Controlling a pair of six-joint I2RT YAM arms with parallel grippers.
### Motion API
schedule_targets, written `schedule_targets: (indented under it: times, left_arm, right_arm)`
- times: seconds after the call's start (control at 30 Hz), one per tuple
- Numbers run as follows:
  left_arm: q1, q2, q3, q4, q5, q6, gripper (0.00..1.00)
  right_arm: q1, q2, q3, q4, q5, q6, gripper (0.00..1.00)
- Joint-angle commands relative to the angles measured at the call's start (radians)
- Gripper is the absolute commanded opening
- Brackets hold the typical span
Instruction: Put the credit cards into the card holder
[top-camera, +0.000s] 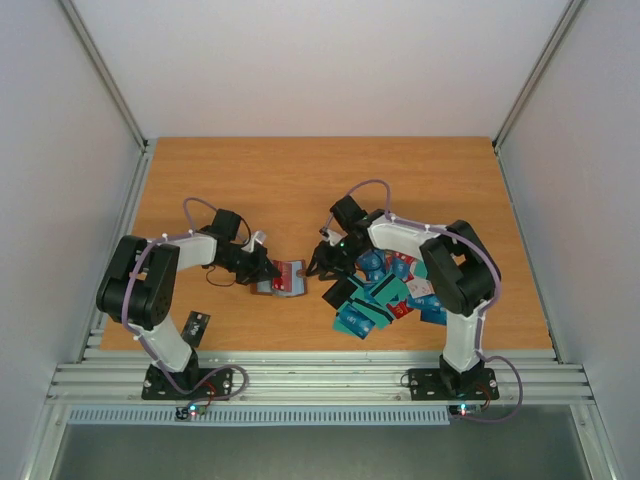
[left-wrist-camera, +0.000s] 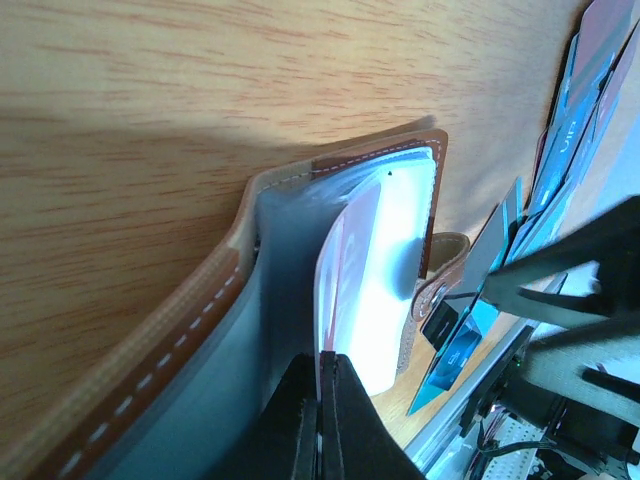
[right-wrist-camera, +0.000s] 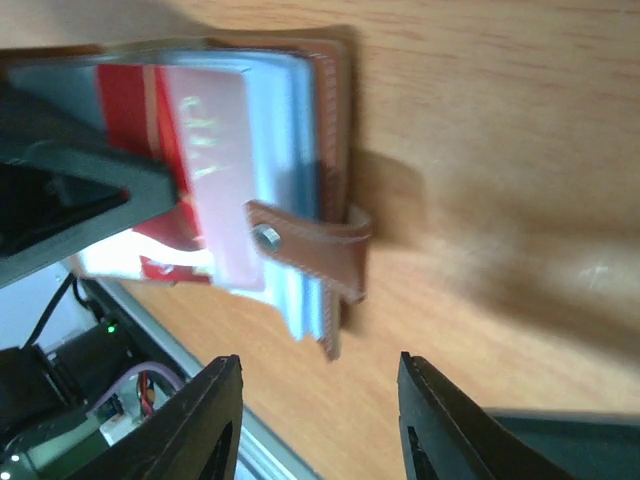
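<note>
1 red card (right-wrist-camera: 130, 100) sits inside the card holder (top-camera: 281, 288), which lies open on the table (top-camera: 300, 180) between your 2 arms, with the loose credit cards (top-camera: 385, 290) piled just to its right.

The holder stays spread because your left gripper (left-wrist-camera: 322, 365) is pinched fully closed on the edge of a clear sleeve (right-wrist-camera: 295, 120). That looks like a hold meant to keep the pocket open and the wallet from sliding. A thin reddish line shows between those fingers, so you cannot tell whether the card is caught in the pinch too.

Your right gripper (right-wrist-camera: 318, 368) hangs just beside the snap strap (right-wrist-camera: 310, 245). Its jaws stand partly apart with nothing between them, and it touches neither the holder nor the pile.

From its wrist view the left gripper covers part of the red card, so how deep the card sits is hidden. The sleeves blur together and you cannot count them. The right arm covers part of the pile. A small dark object (top-camera: 196, 325) by the left arm looks like a credit card.
</note>
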Motion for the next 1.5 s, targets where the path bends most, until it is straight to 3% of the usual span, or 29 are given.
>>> schedule_targets:
  times: [0.0,0.27,0.63,0.83,1.13,1.27,1.37,1.47]
  left_arm:
    - [-0.009,0.041,-0.016,-0.003,-0.107,0.012,0.0]
    - [-0.026,0.044,0.016,-0.035,-0.128,0.014,0.0]
    - [-0.034,0.051,0.032,-0.067,-0.135,0.009,0.02]
    - [-0.045,0.026,0.08,-0.202,-0.215,0.042,0.1]
    - [-0.045,-0.039,0.175,-0.39,-0.342,0.099,0.35]
    - [-0.05,-0.042,0.21,-0.438,-0.364,0.111,0.39]
    - [-0.065,-0.039,0.226,-0.448,-0.378,0.117,0.37]
    - [-0.094,-0.019,0.24,-0.453,-0.394,0.118,0.26]
  right_arm:
    - [0.003,-0.081,-0.019,-0.015,-0.024,-0.022,0.4]
    - [0.03,-0.007,0.006,0.051,0.008,0.043,0.19]
    - [0.048,0.104,-0.006,0.114,0.022,0.058,0.11]
    - [0.049,0.123,-0.02,0.132,0.027,0.059,0.08]
    - [0.048,0.138,-0.022,0.142,0.024,0.067,0.06]
    - [0.049,0.144,-0.017,0.151,0.017,0.074,0.06]
    - [0.051,0.15,-0.013,0.156,0.012,0.079,0.05]
    - [0.053,0.152,-0.01,0.159,0.012,0.082,0.05]
